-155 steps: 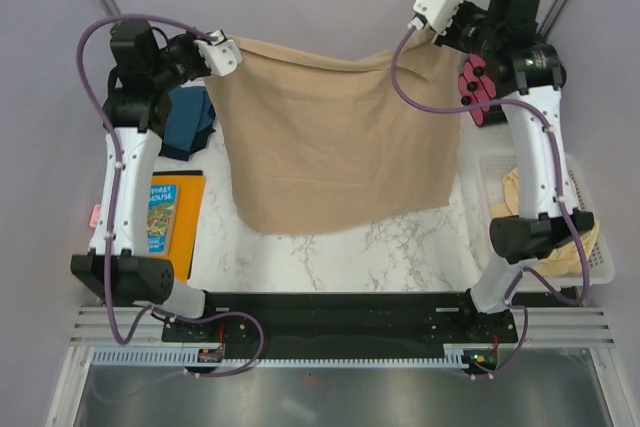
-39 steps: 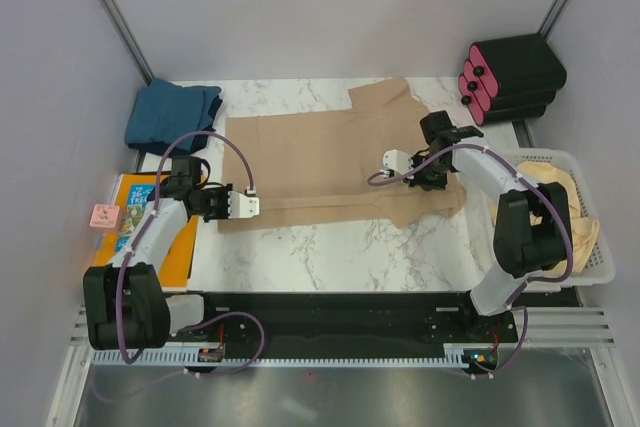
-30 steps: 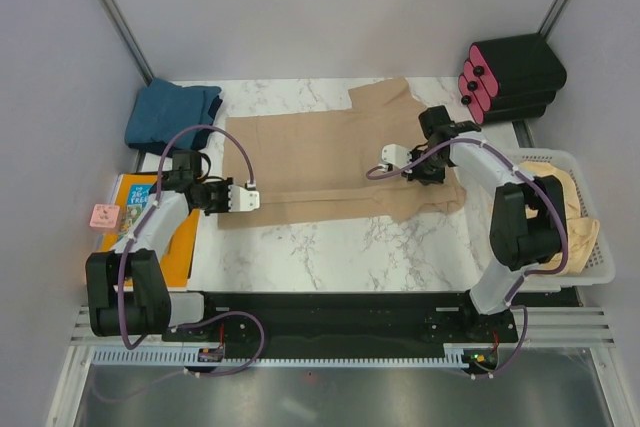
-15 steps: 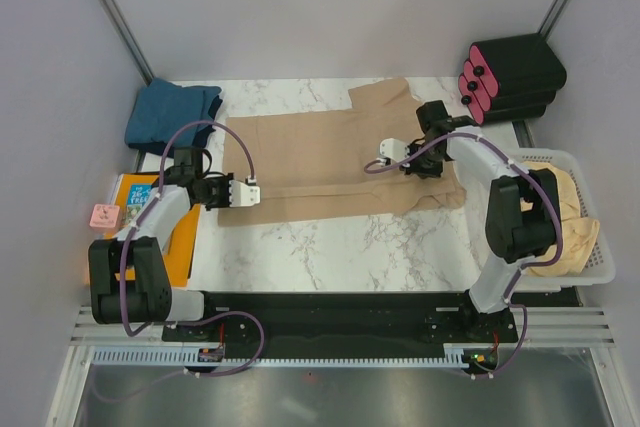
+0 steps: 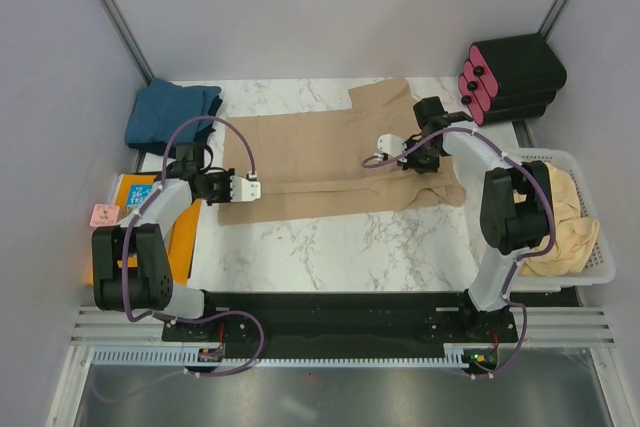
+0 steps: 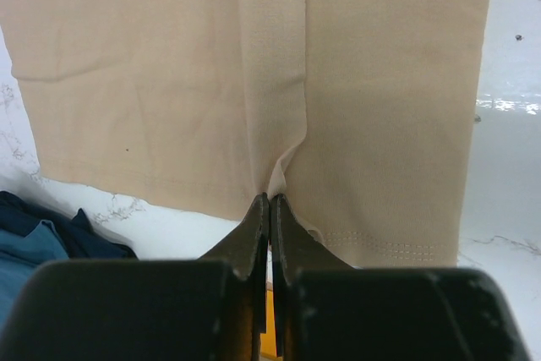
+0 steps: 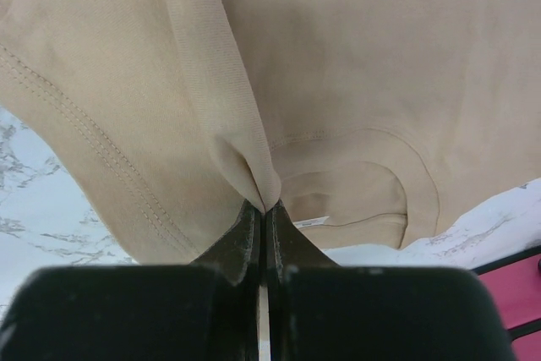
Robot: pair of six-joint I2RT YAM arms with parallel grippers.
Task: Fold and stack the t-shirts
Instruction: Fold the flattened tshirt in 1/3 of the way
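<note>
A tan t-shirt (image 5: 330, 162) lies spread across the marble table, its near strip turned over along a fold line. My left gripper (image 5: 252, 190) is shut on the shirt's hem edge (image 6: 283, 171) at the left. My right gripper (image 5: 385, 145) is shut on a pinch of cloth (image 7: 254, 175) near the collar (image 7: 363, 192) at the right. A folded dark teal-blue t-shirt (image 5: 175, 115) sits at the far left corner. Pale beige t-shirts (image 5: 565, 222) are heaped in the white basket (image 5: 600, 267) on the right.
An orange-and-blue picture book (image 5: 140, 222) lies on the left under my left arm, with a small pink block (image 5: 103, 215) beside it. A black and pink case (image 5: 510, 77) stands at the far right corner. Bare marble (image 5: 330, 247) runs along the near side.
The shirt went from hanging in the air to lying on the table. Over the last second both grippers moved only slightly.
</note>
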